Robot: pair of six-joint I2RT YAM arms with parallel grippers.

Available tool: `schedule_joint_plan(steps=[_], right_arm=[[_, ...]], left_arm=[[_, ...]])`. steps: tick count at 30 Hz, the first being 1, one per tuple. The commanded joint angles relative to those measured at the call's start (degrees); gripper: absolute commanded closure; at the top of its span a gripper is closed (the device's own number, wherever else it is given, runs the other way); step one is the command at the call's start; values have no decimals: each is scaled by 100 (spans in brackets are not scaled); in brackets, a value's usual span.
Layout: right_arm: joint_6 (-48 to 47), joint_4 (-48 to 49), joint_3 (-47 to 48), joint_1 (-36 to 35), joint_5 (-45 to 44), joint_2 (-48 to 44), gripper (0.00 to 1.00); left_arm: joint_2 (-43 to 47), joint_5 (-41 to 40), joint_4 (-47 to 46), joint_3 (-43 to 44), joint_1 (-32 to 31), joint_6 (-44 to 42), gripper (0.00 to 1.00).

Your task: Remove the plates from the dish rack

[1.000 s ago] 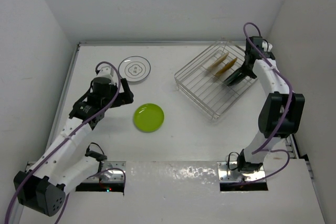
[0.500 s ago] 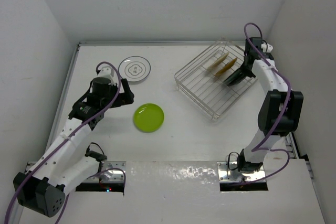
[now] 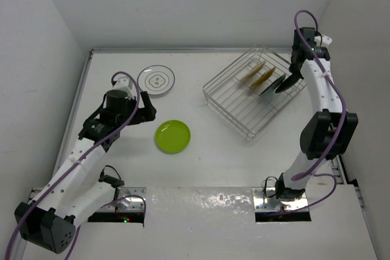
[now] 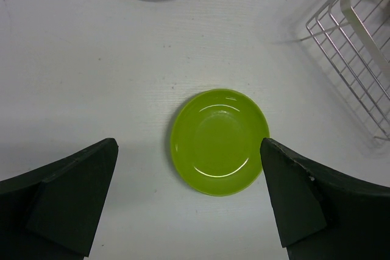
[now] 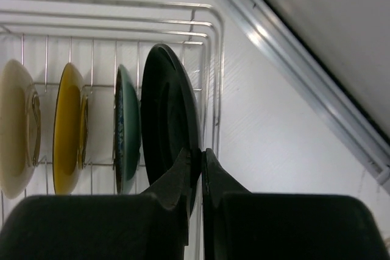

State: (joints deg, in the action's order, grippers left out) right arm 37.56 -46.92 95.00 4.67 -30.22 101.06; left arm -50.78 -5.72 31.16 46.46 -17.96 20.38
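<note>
- Top external view: six plates in all, two flat on the table (image 3: pixel 213 168) and four on edge in the one dish rack (image 3: pixel 234 98) at the far right.
- Out of the rack: one white plate (image 3: pixel 156 81) with printed marks at the far left; one lime green plate (image 3: pixel 172 136) nearer and a little to the right, apart from the white one.
- In the far right part of the rack, in a single row from left to right: one cream plate (image 5: pixel 15 132), one mustard plate (image 5: pixel 66 132), one teal plate (image 5: pixel 125 132), one black plate (image 5: pixel 164 114), the last just beside the rack's right wall.
- Right gripper (image 5: pixel 196 165): clamped on the rim of the black plate, one finger on each face.
- Left gripper (image 4: pixel 187 150): spread wide, grasping nothing, hovering near the lime green plate, with that plate framed between the two fingers.
</note>
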Motion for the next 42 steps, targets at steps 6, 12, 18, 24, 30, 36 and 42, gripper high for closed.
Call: schedule_joint_plan(steps=[6, 12, 18, 24, 30, 36, 42], right_arm=[[-722, -178, 238, 8, -452, -1209, 100], [-1417, 391, -279, -211, 1468, -2123, 100], [-1385, 1803, -1263, -701, 4985, -2625, 100], [-471, 3929, -2781, -1687, 6317, -2880, 100], [972, 6026, -3628, -2030, 6520, -2706, 100], [1025, 6352, -3629, -2628, 6353, -2240, 100], [1157, 6643, -3998, -2638, 6230, -2099, 92]], left_arm=[[-133, 1594, -609, 742, -41, 229, 0], [-906, 3515, -2147, 961, -50, 1202, 0], [-1811, 3973, -3431, 1365, -85, 1977, 0], [-2207, 2797, -2529, 1639, -235, 1865, 5], [-2356, 2531, -2587, 1217, -235, 1750, 14], [-2507, 2506, -2571, 1146, -235, 1689, 97], [-2305, 2182, -2456, 770, -235, 1636, 100]])
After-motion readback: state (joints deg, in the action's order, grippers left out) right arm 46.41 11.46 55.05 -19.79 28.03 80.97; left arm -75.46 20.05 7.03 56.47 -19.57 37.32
